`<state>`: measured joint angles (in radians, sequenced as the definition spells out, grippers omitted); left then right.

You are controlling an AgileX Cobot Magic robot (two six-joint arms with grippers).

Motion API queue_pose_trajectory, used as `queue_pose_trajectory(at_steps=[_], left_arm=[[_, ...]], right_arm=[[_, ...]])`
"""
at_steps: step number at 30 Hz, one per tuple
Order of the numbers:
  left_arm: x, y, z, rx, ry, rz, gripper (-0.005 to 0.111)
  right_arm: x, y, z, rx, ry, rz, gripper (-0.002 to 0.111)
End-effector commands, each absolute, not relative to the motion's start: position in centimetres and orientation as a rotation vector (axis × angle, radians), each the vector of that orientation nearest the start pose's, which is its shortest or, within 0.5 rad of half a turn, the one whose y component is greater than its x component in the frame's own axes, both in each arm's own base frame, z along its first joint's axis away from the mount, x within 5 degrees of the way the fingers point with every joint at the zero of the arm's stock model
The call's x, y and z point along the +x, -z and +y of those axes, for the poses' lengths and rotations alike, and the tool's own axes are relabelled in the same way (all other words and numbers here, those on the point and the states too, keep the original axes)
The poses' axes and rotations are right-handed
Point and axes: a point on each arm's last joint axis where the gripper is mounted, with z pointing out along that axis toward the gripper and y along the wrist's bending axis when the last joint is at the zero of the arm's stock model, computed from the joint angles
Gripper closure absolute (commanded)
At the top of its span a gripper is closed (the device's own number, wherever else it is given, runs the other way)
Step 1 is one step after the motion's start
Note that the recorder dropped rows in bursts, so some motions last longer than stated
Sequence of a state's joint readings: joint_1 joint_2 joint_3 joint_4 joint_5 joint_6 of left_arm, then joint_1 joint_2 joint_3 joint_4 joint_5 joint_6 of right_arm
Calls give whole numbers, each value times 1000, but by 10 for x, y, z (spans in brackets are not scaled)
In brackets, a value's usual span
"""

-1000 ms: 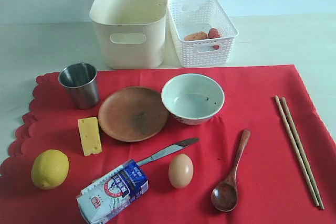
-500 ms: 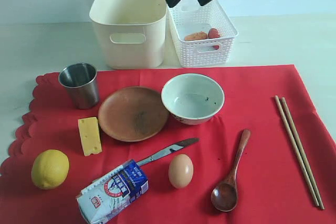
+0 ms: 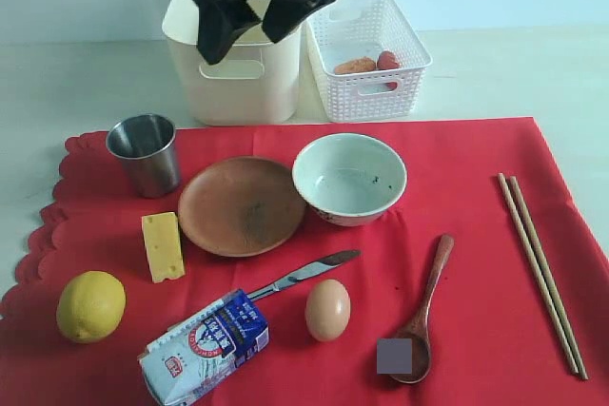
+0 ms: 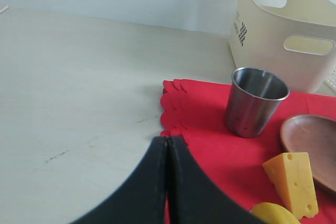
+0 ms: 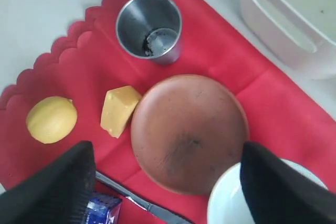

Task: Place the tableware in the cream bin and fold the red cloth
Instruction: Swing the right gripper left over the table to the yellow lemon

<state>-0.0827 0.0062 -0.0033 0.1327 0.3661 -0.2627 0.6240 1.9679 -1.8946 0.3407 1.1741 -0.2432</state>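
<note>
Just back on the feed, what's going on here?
Nothing is held yet. The right gripper hangs open in front of the tall cream plastic bin, its camera looking down on the round brown wooden plate. The left gripper is shut and empty near the scalloped edge of the large red cloth. The steel cup, white ceramic bowl and plate sit on the unfolded cloth.
</note>
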Motion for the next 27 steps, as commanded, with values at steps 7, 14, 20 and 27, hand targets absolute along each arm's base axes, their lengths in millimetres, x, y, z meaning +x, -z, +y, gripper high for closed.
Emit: queue_pose_trajectory(at_steps=[7,14,20,27], left_arm=[[53,-181,0,-90,117,1842,107],[53,-181,0,-90,117,1842,107],[53,-181,0,-90,117,1842,107],[53,-181,0,-90,117,1842,107]], right_arm=[[298,-319,315,-1177,-510,2450,36],[275,-311,341,-1275,-506,2418,36],[257,-286,368,-1382,-504,2429,36],[236,-252,395,-1511,-485,2443,36]])
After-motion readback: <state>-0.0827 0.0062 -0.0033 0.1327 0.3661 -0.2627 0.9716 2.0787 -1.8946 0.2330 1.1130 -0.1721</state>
